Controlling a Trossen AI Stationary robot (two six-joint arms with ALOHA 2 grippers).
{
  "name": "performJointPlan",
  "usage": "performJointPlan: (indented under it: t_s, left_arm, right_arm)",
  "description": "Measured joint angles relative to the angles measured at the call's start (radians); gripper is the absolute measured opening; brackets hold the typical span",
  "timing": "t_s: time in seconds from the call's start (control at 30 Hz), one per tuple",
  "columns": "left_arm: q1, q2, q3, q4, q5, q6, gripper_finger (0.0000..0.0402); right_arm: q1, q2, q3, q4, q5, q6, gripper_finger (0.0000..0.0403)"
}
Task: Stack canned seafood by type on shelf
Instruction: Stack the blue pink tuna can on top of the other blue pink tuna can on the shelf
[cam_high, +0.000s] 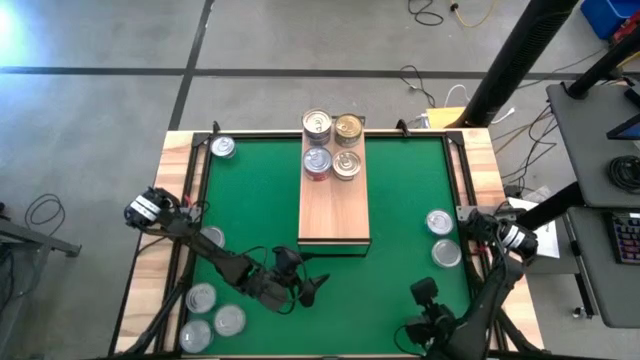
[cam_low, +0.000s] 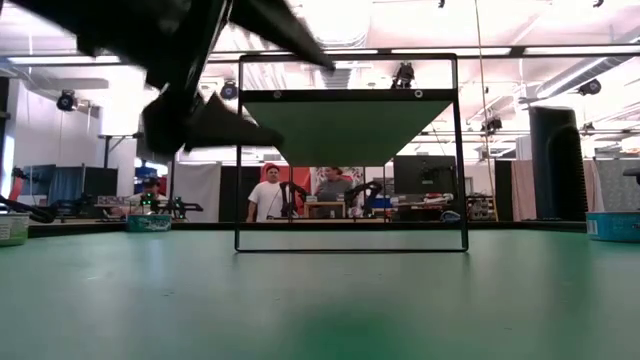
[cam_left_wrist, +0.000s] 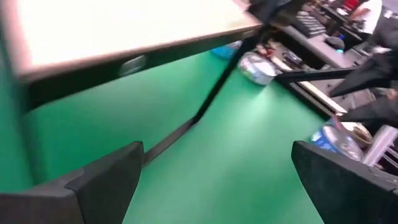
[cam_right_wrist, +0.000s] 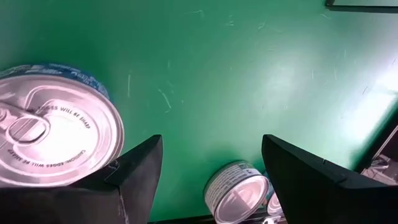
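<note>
The shelf (cam_high: 335, 205) is a light-wood board raised above the green mat on a thin black frame. On its far end stand two silver-topped cans (cam_high: 317, 124) (cam_high: 318, 162) and two gold-topped ones (cam_high: 348, 128) (cam_high: 346, 164). More silver-topped cans lie loose on the mat, near left (cam_high: 201, 297) and right (cam_high: 439, 221). My left gripper (cam_high: 314, 290) (cam_left_wrist: 217, 162) hovers open off the shelf's near end, with nothing between its fingers. My right gripper (cam_high: 422, 305) (cam_right_wrist: 211, 149) points down over the mat's near right, open. A silver-topped can (cam_right_wrist: 53, 127) lies just beside one of its fingers.
Other loose cans rest at the far left corner (cam_high: 222, 147), at the left edge (cam_high: 211, 237), near left (cam_high: 229, 320) and at the right edge (cam_high: 446, 253). Bare green mat (cam_high: 250, 200) lies on either side of the shelf. A wooden frame (cam_high: 170, 200) borders the mat.
</note>
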Motion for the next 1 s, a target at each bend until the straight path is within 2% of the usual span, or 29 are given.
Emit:
performJointPlan:
  t_s: [0.23, 0.47, 0.63, 1.0]
  left_arm:
    - [-0.001, 0.0, 0.067, 0.001, 0.035, 0.193, 0.0394]
    - [-0.006, 0.0, 0.012, 0.012, 0.084, 0.231, 0.039]
    - [-0.01, 0.001, -0.035, 0.117, 0.158, 0.274, 0.0383]
    - [-0.096, 0.001, -0.048, 0.391, 0.287, 0.549, 0.0378]
  right_arm:
    - [-0.01, 0.0, 0.0, 0.028, 0.0, 0.046, 0.0262]
    - [-0.041, 0.0, 0.0, 0.123, 0.0, 0.15, 0.0251]
    - [-0.055, -0.001, 0.01, 0.201, 0.0, 0.2, 0.0247]
    - [-0.119, -0.002, 0.106, 0.476, 0.004, 0.207, 0.0272]
